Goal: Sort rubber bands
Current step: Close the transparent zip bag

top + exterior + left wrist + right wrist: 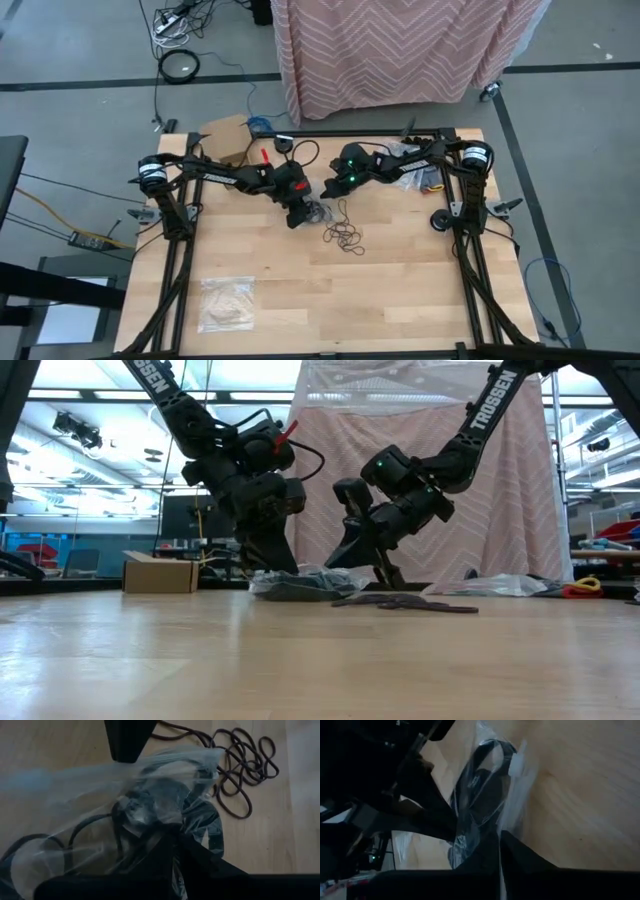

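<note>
A clear plastic bag (316,212) with large black rubber bands (150,805) inside lies at the table's middle. Both grippers are on it. My left gripper (298,212) comes from the left and is shut on the bag. My right gripper (330,188) reaches in from the far right and is shut at the bag's far edge. A loose heap of thin dark rubber bands (346,236) lies on the wood just right of the bag, also seen as dark rubber bands (245,770) in the left wrist view. They are touched by nothing. My left gripper pinches the bag's crinkled plastic (172,827) between its two fingers, slanting down from the table's left. The bag's body and the black bands in it rest on the table. My right gripper pinches a strip of the bag's plastic (507,815) at its far edge, slanting down from the far right. The bag (485,785) rests on the wood in front of the fingers.
A second clear bag with tan bands (228,300) lies near the table's near left corner. More clear bags (410,172) sit at the far right by the right arm's base. A cardboard box (232,138) stands at the far left edge. Bare wood (400,290) fills the near right.
</note>
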`<control>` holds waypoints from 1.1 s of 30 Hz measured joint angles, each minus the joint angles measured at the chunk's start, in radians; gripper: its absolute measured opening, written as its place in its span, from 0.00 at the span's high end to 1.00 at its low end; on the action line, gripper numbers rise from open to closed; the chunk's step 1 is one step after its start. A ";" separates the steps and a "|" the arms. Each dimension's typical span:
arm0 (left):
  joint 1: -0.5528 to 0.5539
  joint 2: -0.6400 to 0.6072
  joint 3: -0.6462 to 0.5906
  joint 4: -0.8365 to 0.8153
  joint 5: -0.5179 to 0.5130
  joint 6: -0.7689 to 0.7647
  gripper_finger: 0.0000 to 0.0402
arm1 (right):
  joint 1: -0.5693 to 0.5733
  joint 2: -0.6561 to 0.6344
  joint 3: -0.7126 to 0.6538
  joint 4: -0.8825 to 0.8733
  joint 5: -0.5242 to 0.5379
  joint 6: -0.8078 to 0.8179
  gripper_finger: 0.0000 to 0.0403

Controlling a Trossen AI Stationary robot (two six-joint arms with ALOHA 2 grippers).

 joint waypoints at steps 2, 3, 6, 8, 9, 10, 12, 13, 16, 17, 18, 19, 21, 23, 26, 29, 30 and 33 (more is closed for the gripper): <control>0.000 0.000 0.000 0.000 0.000 0.000 0.91 | 0.000 0.000 0.000 0.035 -0.014 0.010 0.92; 0.000 0.000 0.000 0.000 0.000 0.000 0.91 | 0.000 0.000 0.000 0.043 -0.014 0.020 0.89; 0.000 0.000 0.000 0.000 0.000 0.000 0.91 | 0.001 0.000 0.000 0.044 -0.015 0.035 0.80; 0.000 0.000 0.000 0.000 0.000 0.000 0.91 | 0.002 0.000 0.000 0.027 -0.014 0.034 0.75; 0.000 0.000 0.000 0.000 0.000 0.000 0.91 | 0.003 0.000 0.000 0.018 -0.010 0.028 0.73; 0.000 0.000 0.000 0.000 0.000 0.000 0.91 | 0.005 0.000 0.000 0.013 -0.002 0.024 0.71; 0.000 0.000 0.000 0.001 0.000 0.000 0.91 | 0.011 0.000 0.000 0.005 0.012 0.020 0.68; 0.000 0.000 0.000 0.002 0.000 0.000 0.91 | 0.015 0.000 0.000 0.005 0.020 0.020 0.67; 0.000 0.000 0.000 0.003 0.000 0.000 0.91 | 0.025 0.000 0.000 0.005 0.046 0.019 0.65; 0.000 0.000 0.000 0.004 0.000 0.000 0.91 | 0.028 0.000 0.000 0.005 0.054 0.020 0.65; 0.000 0.000 0.000 0.006 0.000 0.000 0.91 | 0.031 0.000 0.000 0.003 0.064 0.019 0.65; 0.000 0.000 0.000 0.007 0.000 0.000 0.91 | 0.034 0.000 0.000 0.000 0.074 0.019 0.66; 0.000 0.000 0.000 0.011 0.000 0.000 0.91 | 0.040 0.000 0.000 -0.013 0.090 0.019 0.68; 0.000 0.000 0.000 0.014 0.000 0.000 0.91 | 0.050 0.000 0.000 -0.033 0.111 0.019 0.73; 0.000 0.000 0.000 0.019 0.000 0.000 0.91 | 0.066 0.000 0.000 -0.074 0.150 0.017 0.83; 0.000 0.000 0.000 0.019 -0.001 0.000 0.91 | 0.078 0.000 0.000 -0.097 0.196 0.017 0.95; 0.000 0.000 0.000 0.019 0.000 0.000 0.91 | 0.079 0.000 0.000 -0.097 0.206 0.016 0.97; 0.001 -0.003 0.000 0.018 0.019 -0.007 0.91 | 0.078 0.000 0.000 -0.095 0.219 0.006 0.99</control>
